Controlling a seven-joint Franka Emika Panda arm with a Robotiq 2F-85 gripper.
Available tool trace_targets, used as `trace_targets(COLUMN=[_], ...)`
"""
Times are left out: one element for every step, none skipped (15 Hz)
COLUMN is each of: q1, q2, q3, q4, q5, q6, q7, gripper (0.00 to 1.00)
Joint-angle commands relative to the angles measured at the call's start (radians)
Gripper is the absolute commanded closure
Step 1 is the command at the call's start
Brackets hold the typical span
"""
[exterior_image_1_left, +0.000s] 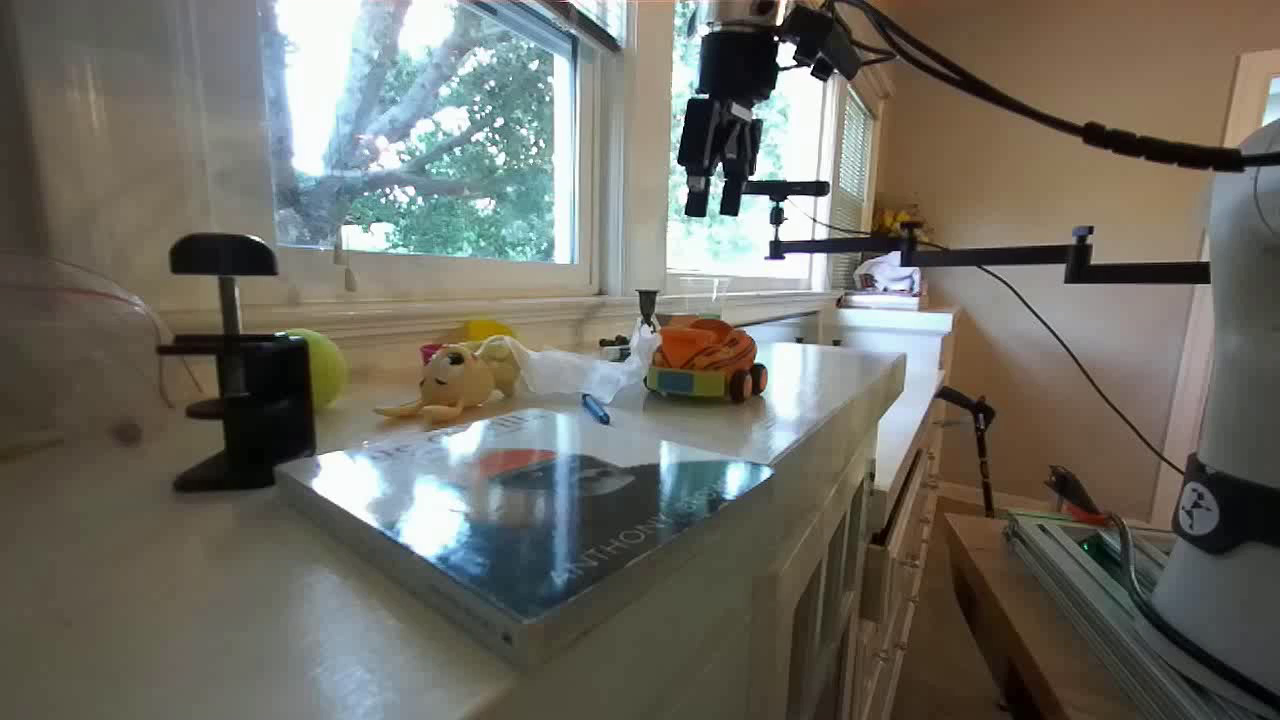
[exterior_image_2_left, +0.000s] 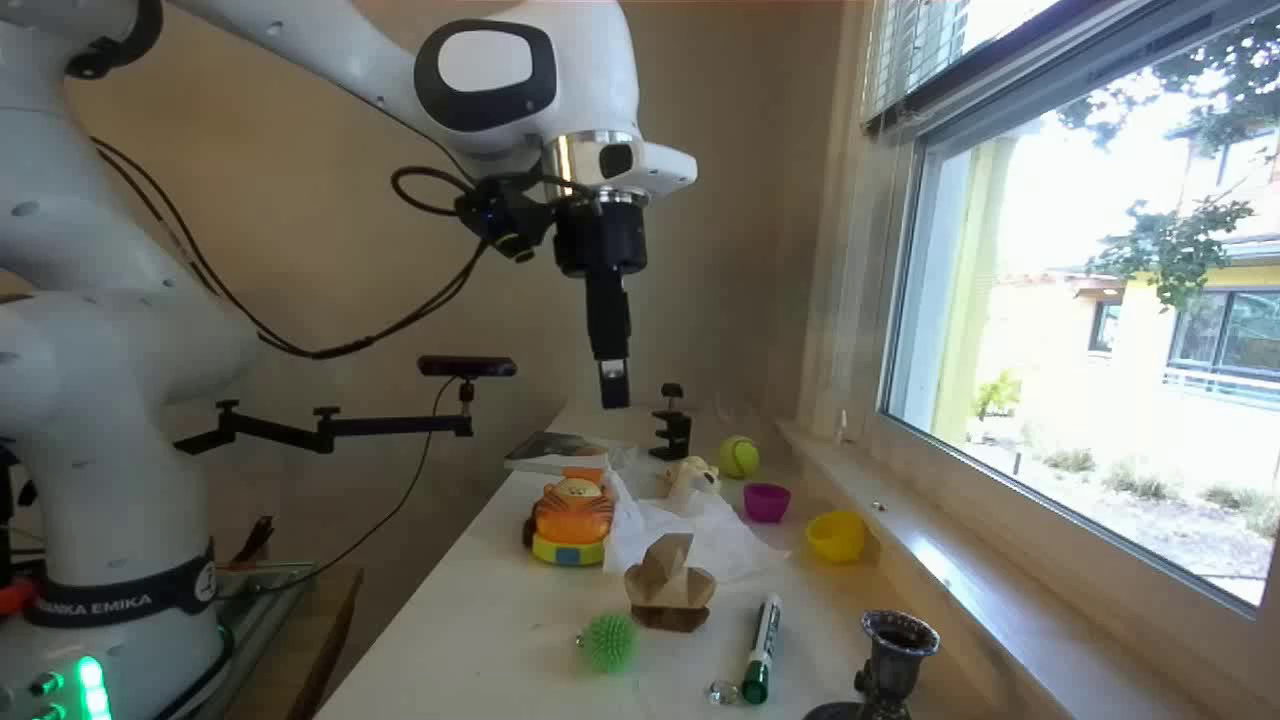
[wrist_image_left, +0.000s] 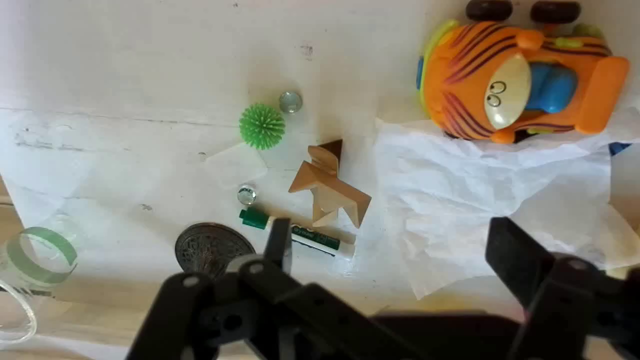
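Brown folded-paper figure (wrist_image_left: 332, 192), standing on countertop (wrist_image_left: 150, 75)

Near the open edge of the white counter (exterior_image_2_left: 470, 650), an orange plastic toy car (exterior_image_2_left: 573, 520) is set; crumpled white paper (exterior_image_2_left: 722, 538) is laid between it and a yellow rounded cup (exterior_image_2_left: 836, 538), placed by the window-side edge.

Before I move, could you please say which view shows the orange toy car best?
The wrist view: the orange toy car appears largest there, from above. Both exterior views show it smaller, at flatter angles.
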Motion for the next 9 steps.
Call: trace_targets(q1=[0.011,0.011,0.011,0.011,0.011,0.011,0.011,0.001,-0.005], q2=[0.0,0.0,0.0,0.0,0.0,0.0,0.0,-0.016,-0.027], q3=[-0.009,-0.009,-0.009,-0.009,-0.009,-0.009,-0.009,-0.013,-0.018], q4=[0.002,0.003,0.002,0.002,0.003,0.002,0.003,-0.003,-0.005], q5=[-0.005,-0.005,-0.005,-0.005,-0.005,-0.005,-0.005,-0.023,-0.029], q6=[-0.004,-0.004,-0.004,-0.004,-0.004,-0.004,-0.004,-0.002,-0.005], q7=[0.004,0.004,0.004,0.004,0.004,0.004,0.004,-0.003,-0.005], gripper=[0.0,0.0,0.0,0.0,0.0,0.0,0.0,0.0,0.0])
